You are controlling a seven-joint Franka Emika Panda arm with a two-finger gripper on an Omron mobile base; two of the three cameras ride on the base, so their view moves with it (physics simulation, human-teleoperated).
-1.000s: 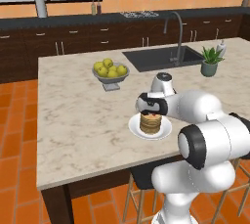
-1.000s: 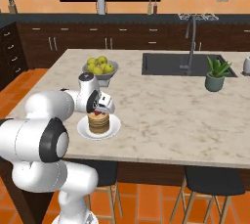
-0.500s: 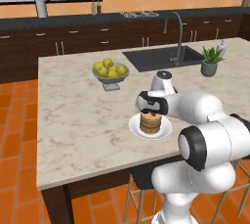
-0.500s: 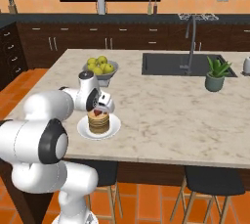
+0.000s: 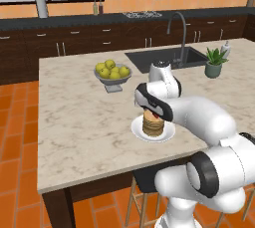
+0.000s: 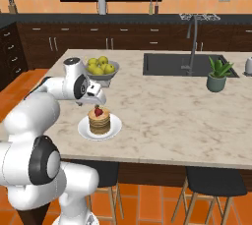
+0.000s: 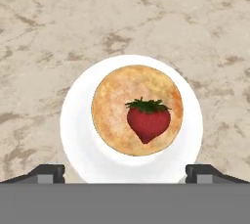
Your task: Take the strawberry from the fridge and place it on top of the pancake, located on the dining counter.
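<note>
The strawberry (image 7: 148, 120) lies on top of the pancake (image 7: 136, 110), a tan stack on a little white plate (image 7: 78, 120). The plate stands on the dining counter (image 7: 49, 22) near its front edge. In the right base view the strawberry (image 6: 99, 111) shows red on the pancake (image 6: 99, 122), free of the fingers. My gripper (image 7: 126, 173) hangs just above the stack, open, with its two tips spread less wide than the plate and nothing between them. From the left, the gripper (image 5: 151, 108) covers the top of the pancake (image 5: 152, 126).
A bowl of yellow-green fruit (image 5: 113, 72) stands behind the plate. Further right are the dark inset sink (image 6: 187, 65) with its faucet (image 6: 192, 42) and a potted plant (image 6: 217, 74). Dark stools (image 6: 211, 182) stand under the counter's near edge.
The hand has lifted slightly away from the pancake stack. The strawberry stays on top of the stack.
</note>
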